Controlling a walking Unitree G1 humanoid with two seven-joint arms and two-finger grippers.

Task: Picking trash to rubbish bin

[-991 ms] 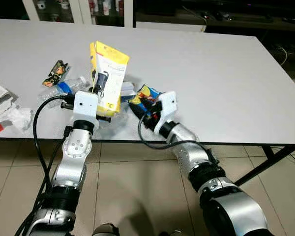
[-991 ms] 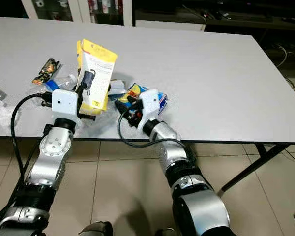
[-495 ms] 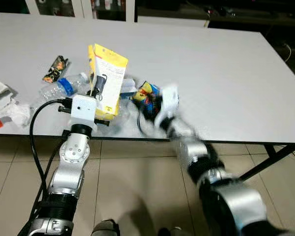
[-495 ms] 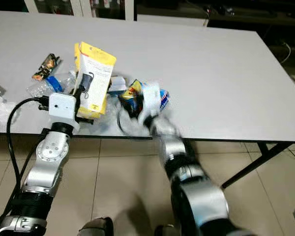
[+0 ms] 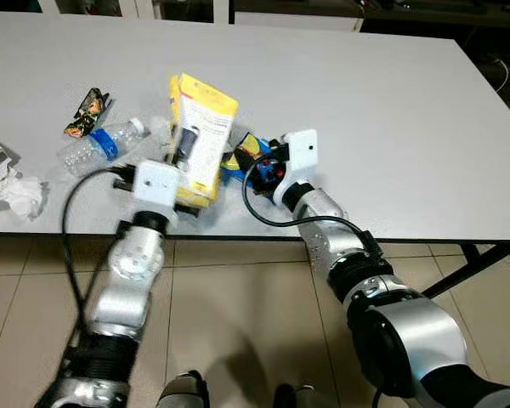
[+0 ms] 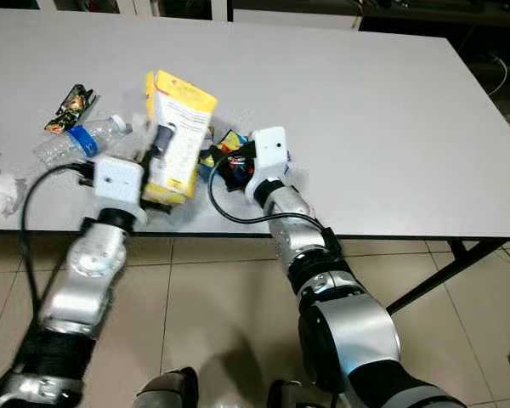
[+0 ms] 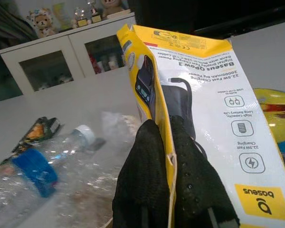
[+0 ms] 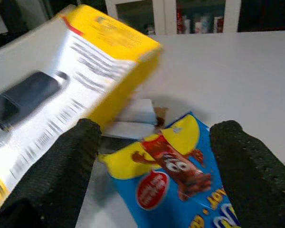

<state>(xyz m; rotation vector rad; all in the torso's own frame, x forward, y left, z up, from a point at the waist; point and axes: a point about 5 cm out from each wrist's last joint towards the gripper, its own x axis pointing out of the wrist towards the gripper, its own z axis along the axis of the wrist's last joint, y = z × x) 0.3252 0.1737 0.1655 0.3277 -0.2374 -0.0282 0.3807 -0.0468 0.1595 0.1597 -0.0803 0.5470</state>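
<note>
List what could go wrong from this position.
The left gripper pinches only the left side edge of the tall yellow box, so the box may tilt or slip as it is carried. The right gripper stands open around the blue and yellow snack bag, close beside the box; closing could catch the box. The bag lies near the table edge.

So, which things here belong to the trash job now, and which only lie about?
In the job:
- yellow box, pinched by the left tool
- blue and yellow snack wrapper, between the open fingers of the right tool

Lying about:
- plastic bottle
- small dark wrapper
- crumpled paper
</note>
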